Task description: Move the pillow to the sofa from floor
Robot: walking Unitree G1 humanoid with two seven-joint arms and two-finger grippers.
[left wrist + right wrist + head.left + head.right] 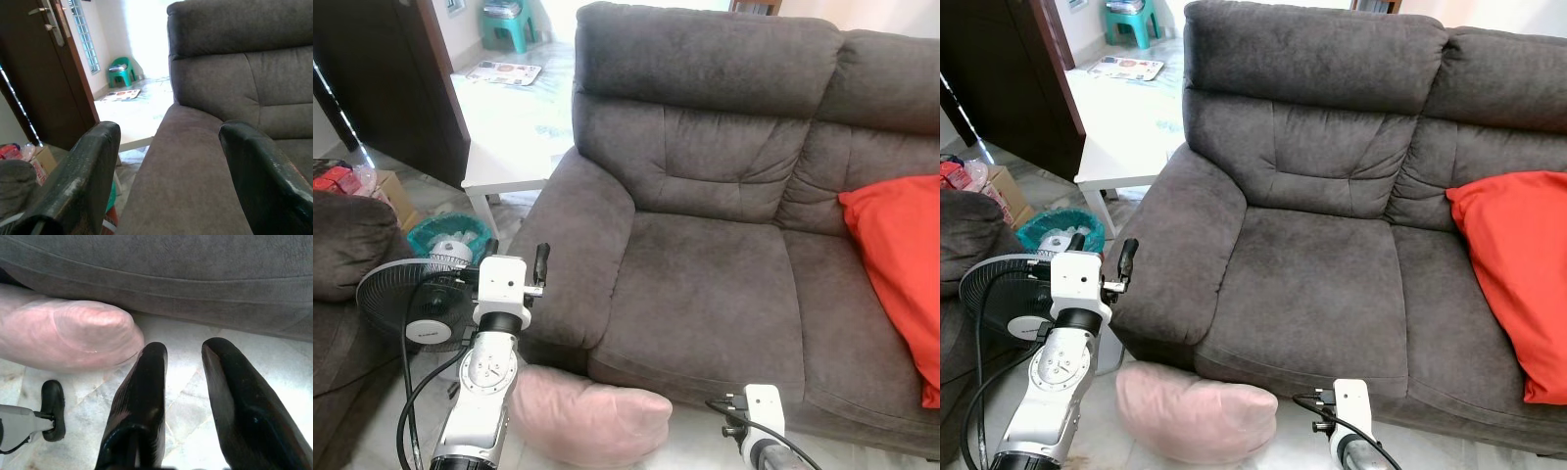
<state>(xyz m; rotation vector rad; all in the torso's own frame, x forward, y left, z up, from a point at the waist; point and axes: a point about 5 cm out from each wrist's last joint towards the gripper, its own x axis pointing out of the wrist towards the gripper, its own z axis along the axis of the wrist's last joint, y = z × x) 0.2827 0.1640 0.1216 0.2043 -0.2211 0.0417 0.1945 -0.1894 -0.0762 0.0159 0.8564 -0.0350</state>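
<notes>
A pale pink pillow [587,416] lies on the tiled floor against the front of the dark grey sofa [705,294], below its left armrest. My left gripper [166,171] is raised beside that armrest, open and empty, its fingers [541,262] pointing forward above the pillow's left end. My right gripper [185,352] hangs low over the floor just right of the pillow [63,335]; it is open with nothing between its fingers. Its wrist [759,411] sits at the sofa's front edge.
A red cushion [901,255] leans on the sofa's right seat. A black standing fan [411,304], a teal basket [450,235] and another dark armrest [342,245] crowd the left. A white table [514,147] and a dark door [391,78] stand behind.
</notes>
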